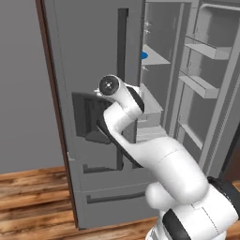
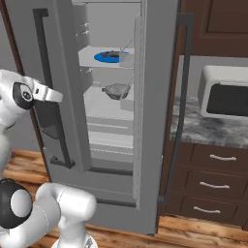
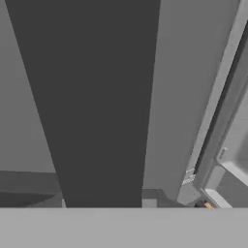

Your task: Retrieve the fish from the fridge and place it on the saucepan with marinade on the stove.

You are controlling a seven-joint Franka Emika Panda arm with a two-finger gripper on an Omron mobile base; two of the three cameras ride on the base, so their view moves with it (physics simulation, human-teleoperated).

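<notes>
The fridge (image 1: 93,56) stands with its right door (image 2: 157,97) swung open and its left door partly open. The small dark fish (image 2: 113,54) lies on a blue plate (image 2: 102,57) on an upper shelf. An edge of the same blue plate (image 1: 144,56) peeks past the left door. My gripper (image 2: 54,96) is at the dark vertical handle (image 2: 42,53) of the left door, beside the dispenser panel (image 1: 86,117), and looks shut on that handle. In the hand view the handle (image 3: 97,106) is a broad dark band very close up, and the fingertips are hidden. The saucepan and the stove are out of view.
A grey faceted bowl (image 2: 116,90) sits on the shelf below the plate. The open door's bins (image 1: 206,70) jut out on the right. A microwave (image 2: 224,97) stands on a stone counter (image 2: 213,130) over brown drawers (image 2: 213,184). Wooden floor (image 1: 28,192) lies to the left.
</notes>
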